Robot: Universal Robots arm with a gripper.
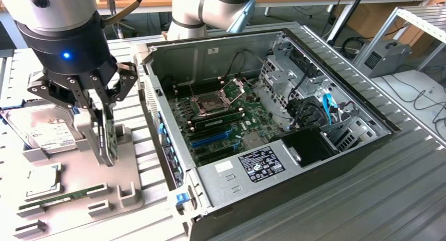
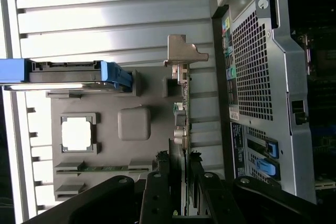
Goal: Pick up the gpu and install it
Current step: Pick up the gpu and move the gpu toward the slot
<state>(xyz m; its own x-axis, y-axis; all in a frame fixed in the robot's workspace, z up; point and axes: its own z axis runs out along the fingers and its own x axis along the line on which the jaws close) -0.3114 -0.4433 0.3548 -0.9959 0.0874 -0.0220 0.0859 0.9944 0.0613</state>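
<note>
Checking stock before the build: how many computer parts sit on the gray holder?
4: the hard drive at the far end, the processor chip midway, the green memory stick at the near end, the gpu upright in the gripper. It may hide more.

No wording can be read. The black label [image 1: 261,165] on the power supply [image 1: 216,178] carries white print, perhaps certification marks; the hard drive [image 1: 35,118] has a white label [image 1: 52,137], equally illegible.

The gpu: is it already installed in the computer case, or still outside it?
Outside. The gpu stands on edge in the gray holder beside the open case, with the tool closed on it.
</note>
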